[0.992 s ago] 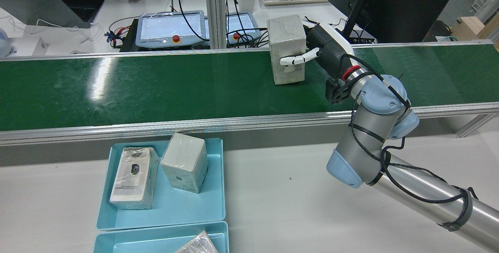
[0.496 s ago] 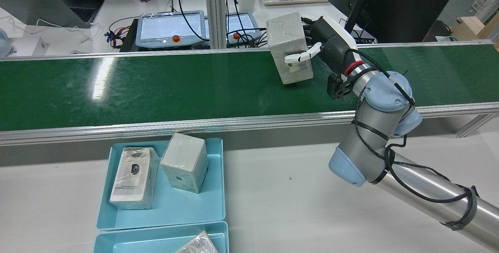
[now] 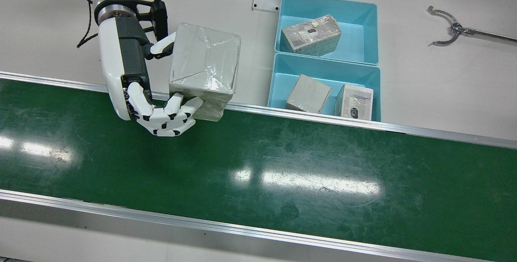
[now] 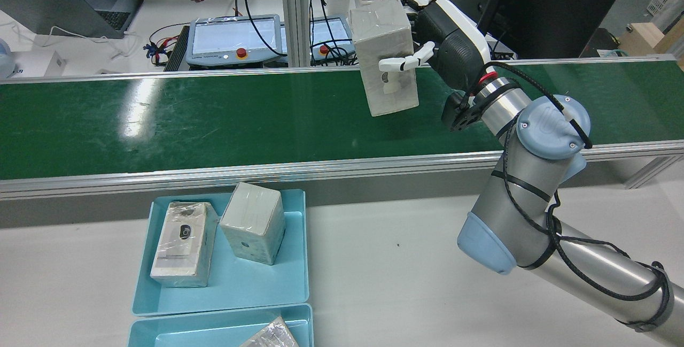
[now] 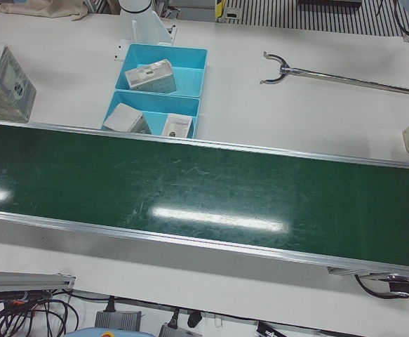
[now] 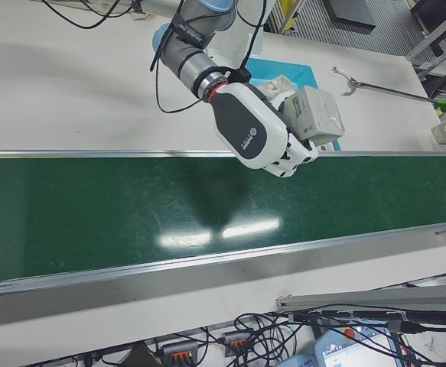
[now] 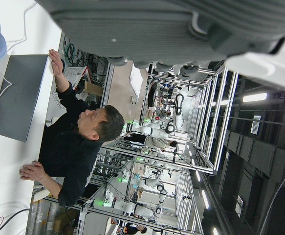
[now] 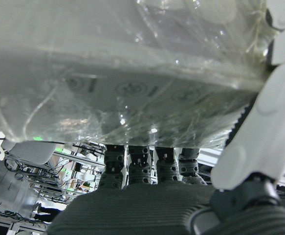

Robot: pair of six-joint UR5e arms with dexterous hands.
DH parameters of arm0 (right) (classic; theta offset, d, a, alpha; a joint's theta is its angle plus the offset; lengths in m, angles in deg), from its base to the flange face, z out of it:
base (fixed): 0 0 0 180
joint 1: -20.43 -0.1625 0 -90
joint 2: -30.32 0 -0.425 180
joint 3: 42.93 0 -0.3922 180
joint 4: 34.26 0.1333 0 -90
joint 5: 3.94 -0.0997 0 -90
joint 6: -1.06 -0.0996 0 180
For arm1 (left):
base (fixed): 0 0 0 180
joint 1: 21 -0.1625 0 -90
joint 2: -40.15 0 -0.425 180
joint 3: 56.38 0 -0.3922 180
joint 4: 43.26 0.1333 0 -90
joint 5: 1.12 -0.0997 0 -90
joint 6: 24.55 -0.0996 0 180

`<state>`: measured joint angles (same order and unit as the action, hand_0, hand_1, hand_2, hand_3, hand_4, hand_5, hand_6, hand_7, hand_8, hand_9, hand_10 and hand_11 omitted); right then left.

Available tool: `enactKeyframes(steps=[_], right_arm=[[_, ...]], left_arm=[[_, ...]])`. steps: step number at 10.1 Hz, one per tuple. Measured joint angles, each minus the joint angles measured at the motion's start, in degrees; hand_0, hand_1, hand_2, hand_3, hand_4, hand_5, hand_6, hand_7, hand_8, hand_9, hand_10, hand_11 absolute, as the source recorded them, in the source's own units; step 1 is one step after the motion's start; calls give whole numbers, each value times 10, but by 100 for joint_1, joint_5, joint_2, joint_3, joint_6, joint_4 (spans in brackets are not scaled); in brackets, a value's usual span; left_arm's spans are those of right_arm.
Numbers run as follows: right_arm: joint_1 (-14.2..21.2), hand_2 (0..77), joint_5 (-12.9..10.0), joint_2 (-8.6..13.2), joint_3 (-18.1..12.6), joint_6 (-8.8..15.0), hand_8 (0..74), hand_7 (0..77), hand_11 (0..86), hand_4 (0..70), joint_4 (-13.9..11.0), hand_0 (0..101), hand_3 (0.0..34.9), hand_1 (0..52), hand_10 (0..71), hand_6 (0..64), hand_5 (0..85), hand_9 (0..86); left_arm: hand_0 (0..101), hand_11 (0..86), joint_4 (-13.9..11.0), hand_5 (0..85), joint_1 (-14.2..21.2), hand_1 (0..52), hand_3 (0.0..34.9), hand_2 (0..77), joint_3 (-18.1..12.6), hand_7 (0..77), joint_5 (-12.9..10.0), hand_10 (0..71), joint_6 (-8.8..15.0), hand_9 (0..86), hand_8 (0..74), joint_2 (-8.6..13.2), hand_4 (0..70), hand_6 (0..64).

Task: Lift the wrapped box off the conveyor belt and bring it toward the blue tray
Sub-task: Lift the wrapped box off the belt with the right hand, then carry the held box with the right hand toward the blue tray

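Clearly the right hand (image 4: 427, 42) is clamped on the wrapped box (image 4: 386, 63), lifted clear above the conveyor belt (image 4: 214, 117). Risk: slick film slips between fingers during transit. Blue tray (image 4: 288, 283), beside the belt, already holds two boxes; collision possible. Left hand's state: open and empty.

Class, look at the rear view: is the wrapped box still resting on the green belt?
No: the box hangs tilted above the belt, clasped in the right hand.
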<state>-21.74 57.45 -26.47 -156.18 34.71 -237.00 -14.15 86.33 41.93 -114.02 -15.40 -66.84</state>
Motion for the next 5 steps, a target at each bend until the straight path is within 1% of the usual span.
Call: enactKeyframes(steps=[1,2,3,4,5], right_arm=[[160,295,-46,22,-26,44,502,387,453,93,73,465,0,5,311,425,698,524],[339,295,-76,40,-26,126,502,387,453,93,231,465,0,5,311,425,698,524],[533,295,-127,52,-24,270,502,387,464,93,447,465,0,5,322,425,698,524],[757,295,-235,58,-20,406,502,387,480,71,653,465,0,5,338,425,709,529],[987,300,-391,79,-6,492,507,387,502,87,787,466,0,5,355,431,698,529]], left_arm=[[0,5,0,11,0,0,0,11,0,5,0,0,0,5,5,0,0,0],[0,5,0,11,0,0,0,11,0,5,0,5,0,0,5,0,0,0],[0,5,0,11,0,0,0,11,0,5,0,5,0,0,5,0,0,0],[0,5,0,11,0,0,0,11,0,0,0,5,0,0,5,0,0,0],[0,5,0,11,0,0,0,11,0,0,0,5,0,0,5,0,0,0]])
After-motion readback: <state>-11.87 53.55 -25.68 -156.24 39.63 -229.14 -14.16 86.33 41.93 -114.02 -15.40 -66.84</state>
